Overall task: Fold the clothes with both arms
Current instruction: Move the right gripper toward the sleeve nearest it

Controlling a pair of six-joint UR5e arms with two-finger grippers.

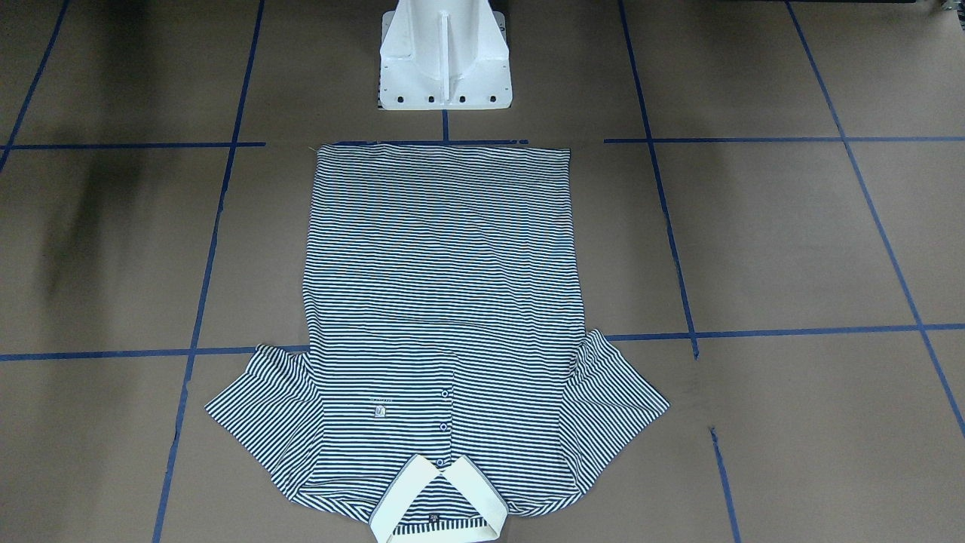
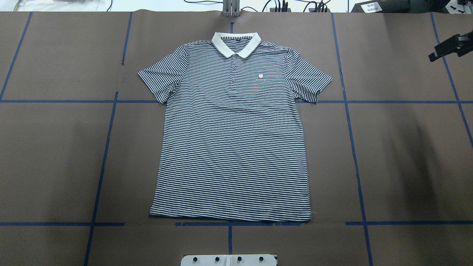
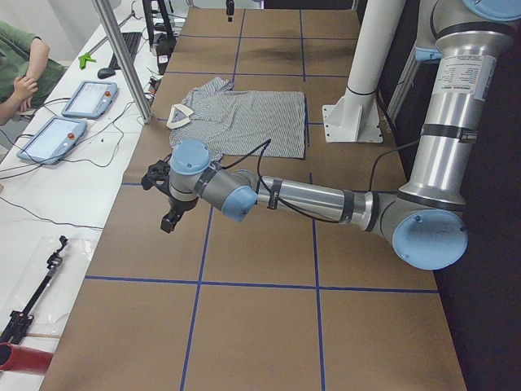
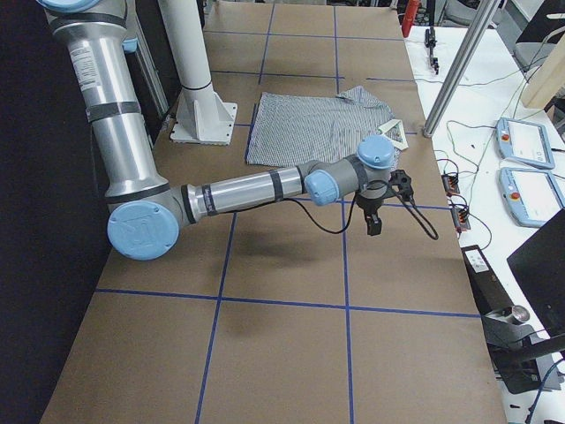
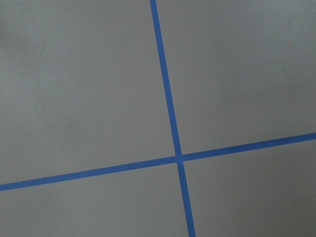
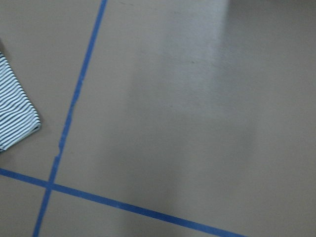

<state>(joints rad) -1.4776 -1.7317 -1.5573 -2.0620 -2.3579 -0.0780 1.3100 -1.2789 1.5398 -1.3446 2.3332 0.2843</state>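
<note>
**Striped polo lay flat and untouched, both arms off to the sides**

Front-facing view: the polo shirt (image 1: 445,286) lay spread face up on the brown surface (image 1: 754,241). Its hem was near the white pedestal (image 1: 445,53), its collar at the far end, and both sleeves were out. The thin knit looked light and limp, likely to sag and drag, so the hem corners or shoulders seemed the best places to pinch it.

Overhead view: the shirt sat mid-surface. A black part at the far right edge, seemingly the right gripper (image 2: 449,46), was well apart from it.

Left side view: the left gripper (image 3: 168,218) hovered over bare surface, away from the shirt. It was open. A white bench (image 3: 73,187) carried tablets (image 3: 51,138) and cables, with a person's sleeve (image 3: 12,45) beyond.

Right side view: the right gripper pointed down, holding nothing visible, and it was open.

Left wrist view: only crossing blue tape lines (image 5: 170,113).

Right wrist view: a sleeve corner showed at the left edge.
</note>
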